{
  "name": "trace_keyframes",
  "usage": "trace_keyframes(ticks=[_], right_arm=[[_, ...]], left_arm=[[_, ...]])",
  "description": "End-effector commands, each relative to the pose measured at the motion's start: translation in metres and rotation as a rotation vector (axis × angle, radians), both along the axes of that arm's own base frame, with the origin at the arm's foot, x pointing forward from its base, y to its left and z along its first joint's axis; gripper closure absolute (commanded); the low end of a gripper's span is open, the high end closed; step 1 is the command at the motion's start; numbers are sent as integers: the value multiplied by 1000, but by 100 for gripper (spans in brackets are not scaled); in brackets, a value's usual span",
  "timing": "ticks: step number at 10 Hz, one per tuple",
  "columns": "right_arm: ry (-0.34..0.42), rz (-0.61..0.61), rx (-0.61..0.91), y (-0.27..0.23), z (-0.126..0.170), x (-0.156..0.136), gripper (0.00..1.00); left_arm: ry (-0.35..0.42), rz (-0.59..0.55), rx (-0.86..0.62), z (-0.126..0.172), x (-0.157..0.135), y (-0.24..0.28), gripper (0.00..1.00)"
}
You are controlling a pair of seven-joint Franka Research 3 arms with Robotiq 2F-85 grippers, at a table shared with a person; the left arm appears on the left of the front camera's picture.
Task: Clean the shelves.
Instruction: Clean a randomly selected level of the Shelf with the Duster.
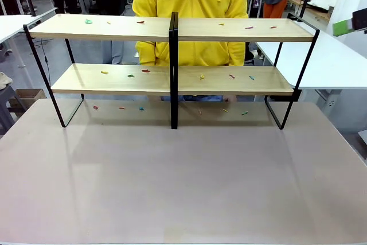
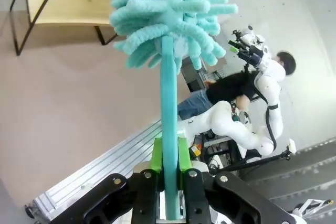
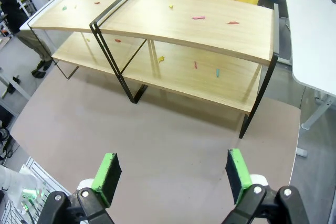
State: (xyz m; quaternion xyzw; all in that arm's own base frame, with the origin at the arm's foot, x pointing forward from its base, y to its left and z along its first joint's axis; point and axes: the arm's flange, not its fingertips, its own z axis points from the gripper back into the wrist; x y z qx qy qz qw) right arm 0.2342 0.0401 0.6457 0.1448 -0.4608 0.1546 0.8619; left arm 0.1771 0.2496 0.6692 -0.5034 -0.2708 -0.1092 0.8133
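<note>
So, my left pincer (image 2: 169, 153) is clamped on a teal duster (image 2: 168, 14). In the left wrist view the green pads (image 2: 156, 155) squeeze its thin handle (image 2: 168, 98) from both sides at bottom centre. The handle runs straight up the frame into a fluffy head of chenille fingers along the top edge.

My right pincer (image 3: 172, 174) is wide apart with nothing in it. In the right wrist view its two green pads sit at the lower left and lower right, with bare surface (image 3: 157, 140) showing between them.

The shelves (image 1: 235, 29) stand across the upper half of the front view, at the far part of the grey-brown surface (image 1: 183, 187). They're two long light-wood boards on a thin black frame, with a black post in the middle. From the right wrist they (image 3: 184, 30) fill the top of the frame at an angle. From the left wrist just one end (image 2: 63, 3) pokes in at the upper left, partly hidden by the duster head.

Small coloured scraps (image 1: 140, 22) are scattered on the top board, and there are more on the lower board and on the surface underneath. I see red, green and yellow ones.

A person (image 1: 189, 4) in a yellow hoodie stands right behind the shelves, at top centre of the front view.
</note>
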Motion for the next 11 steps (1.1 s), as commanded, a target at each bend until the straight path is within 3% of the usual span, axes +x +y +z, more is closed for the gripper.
trace_keyframes(ticks=[1,5,6,7,8,11], right_arm=[[0,4,5,0,1,0,0],[0,4,5,0,1,0,0],[0,4,5,0,1,0,0],[0,4,5,0,1,0,0],[0,4,5,0,1,0,0],[0,4,5,0,1,0,0]], left_arm=[[-40,-16,-9,8,3,-5,98],[-40,-16,-9,8,3,-5,98],[-20,-10,-5,6,4,-5,87],[-8,-144,171,0,-2,-37,87],[53,-278,274,-15,-4,-66,87],[297,-541,501,-93,-13,-127,87]])
